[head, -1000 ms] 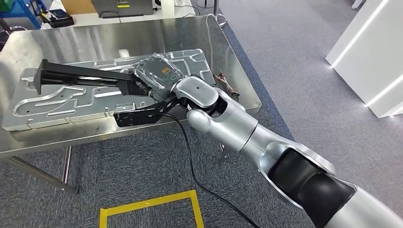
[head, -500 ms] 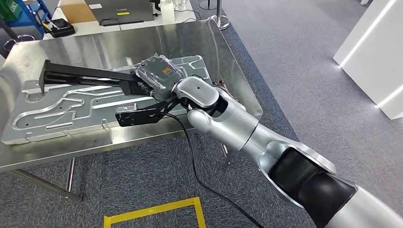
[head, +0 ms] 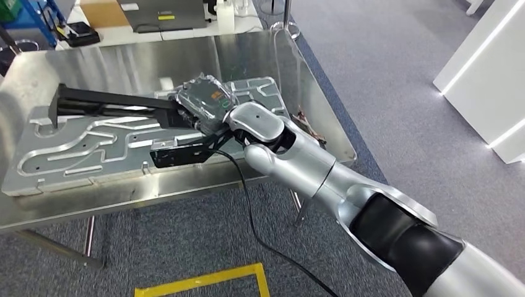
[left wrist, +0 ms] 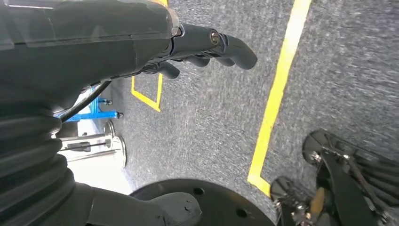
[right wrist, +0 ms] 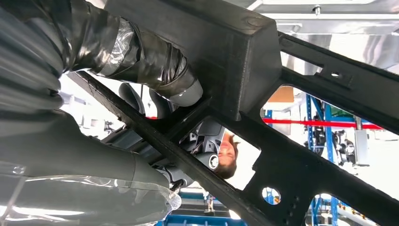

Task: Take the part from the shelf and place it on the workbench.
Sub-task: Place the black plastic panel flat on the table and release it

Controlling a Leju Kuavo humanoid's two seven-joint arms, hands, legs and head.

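The part is a long black frame (head: pixel 105 101) of bars with a lower bracket (head: pixel 179 153). My right hand (head: pixel 201 105), wrapped in clear plastic, grips it at its near end and holds it over the steel workbench (head: pixel 124 62). The frame's far end (head: pixel 56 105) hangs just above the grey aluminium plate (head: pixel 68 154) on the bench. In the right wrist view the black frame (right wrist: pixel 244 56) crosses close up, with the thumb (right wrist: pixel 155 66) wrapped round a bar. My left hand (left wrist: pixel 207 44) hangs over the grey carpet, its fingers slightly curled and holding nothing.
The aluminium plate covers most of the workbench's near half. A small brown item (head: pixel 306 120) lies near the bench's right edge. A black cable (head: pixel 254 216) drops from my right wrist to the floor. Yellow tape (head: pixel 198 281) marks the carpet. A second table (head: pixel 173 15) with a laptop stands behind.
The whole head view has shifted: the workbench now sits lower and closer in the picture. My right hand still holds the frame in the same place over the plate.
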